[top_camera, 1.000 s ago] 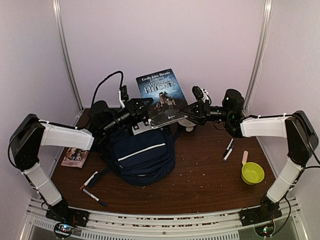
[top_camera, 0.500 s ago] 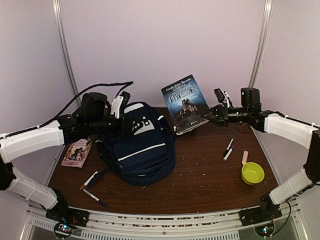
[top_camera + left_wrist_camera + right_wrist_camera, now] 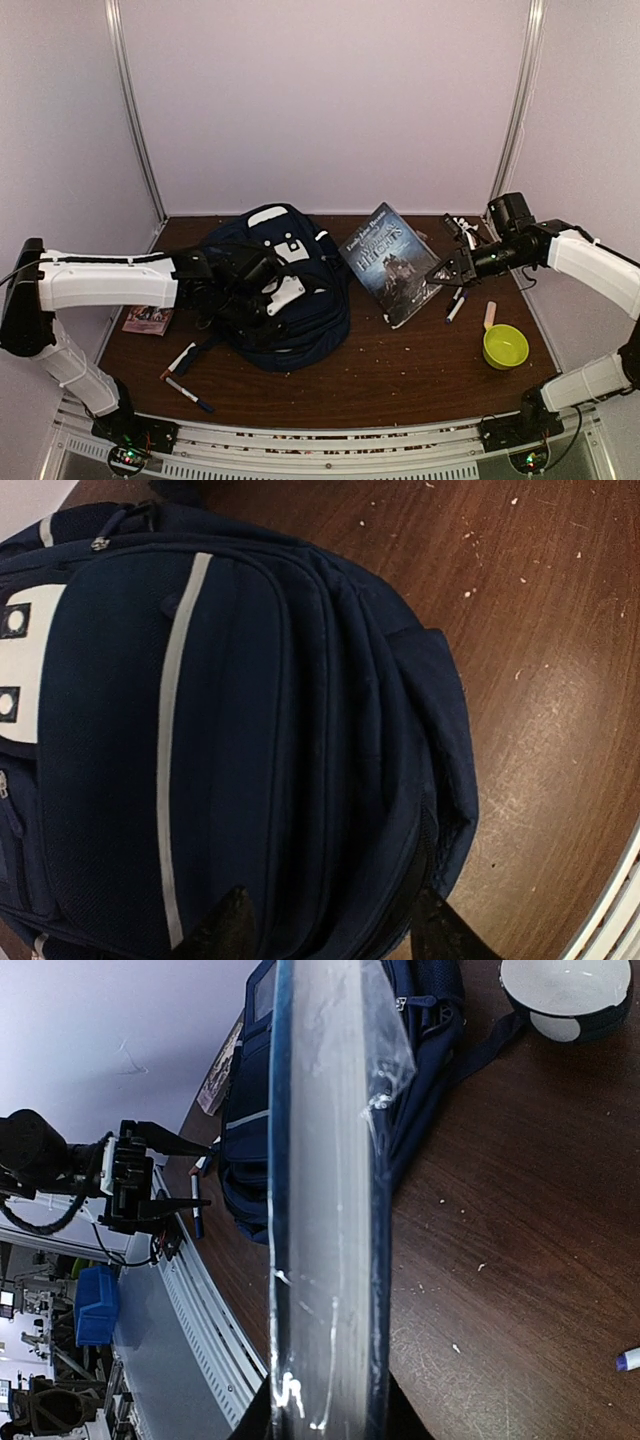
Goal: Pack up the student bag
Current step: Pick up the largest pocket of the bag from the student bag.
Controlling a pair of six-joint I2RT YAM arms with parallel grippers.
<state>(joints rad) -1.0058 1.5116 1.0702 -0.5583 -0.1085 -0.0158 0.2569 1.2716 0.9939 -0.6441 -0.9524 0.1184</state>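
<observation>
Navy student bag beneath hovering left pincer, jaws apart, right pincer clamping tilted book

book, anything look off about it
The book sits tilted, pinched at one edge by the right gripper. In the right wrist view its clear plastic cover is wrinkled and loose along the page edge.

Brown crumb-speckled bench: student bag left of centre; two markers front-left corner; pamphlet left edge; green bowl right edge.
</observation>
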